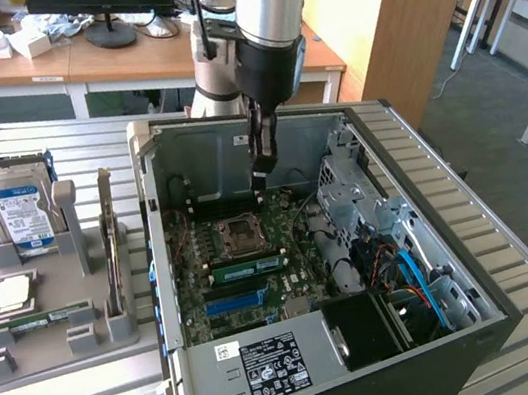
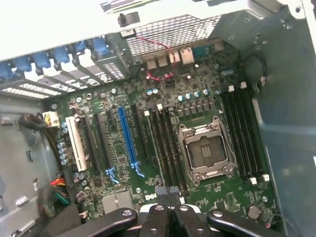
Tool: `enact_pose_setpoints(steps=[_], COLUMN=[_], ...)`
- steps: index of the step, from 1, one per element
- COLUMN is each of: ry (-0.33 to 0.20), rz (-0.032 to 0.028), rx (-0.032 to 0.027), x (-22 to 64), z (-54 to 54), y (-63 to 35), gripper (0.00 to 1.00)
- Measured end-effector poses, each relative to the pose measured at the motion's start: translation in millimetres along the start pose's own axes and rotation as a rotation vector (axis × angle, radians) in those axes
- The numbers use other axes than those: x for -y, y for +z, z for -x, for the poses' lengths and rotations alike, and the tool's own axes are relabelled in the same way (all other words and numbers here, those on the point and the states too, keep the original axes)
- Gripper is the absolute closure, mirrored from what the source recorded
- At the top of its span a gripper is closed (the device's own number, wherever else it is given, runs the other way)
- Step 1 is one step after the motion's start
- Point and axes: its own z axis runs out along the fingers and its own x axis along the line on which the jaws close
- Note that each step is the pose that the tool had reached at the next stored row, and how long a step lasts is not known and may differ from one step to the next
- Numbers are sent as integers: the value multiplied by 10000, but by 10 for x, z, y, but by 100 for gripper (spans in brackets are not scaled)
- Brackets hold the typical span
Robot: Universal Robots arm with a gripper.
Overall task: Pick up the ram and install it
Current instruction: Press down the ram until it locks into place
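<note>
Arm hangs vertical inside the open case (image 1: 437, 260); gripper (image 1: 259, 180) points straight down above the motherboard (image 2: 123, 197), fingers pressed together, empty. Ram (image 1: 248, 268) sits in a slot beside the CPU socket (image 2: 205, 150).

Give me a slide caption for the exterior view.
Robot arm's shut pincer hangs inside the open computer case, above the motherboard.
</note>
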Motion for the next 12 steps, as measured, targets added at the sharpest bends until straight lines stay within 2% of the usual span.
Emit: enact_pose_setpoints(steps=[12], ry=[1455], rz=[6], rx=[30], x=[-2], z=[6], y=[13], gripper=[90])
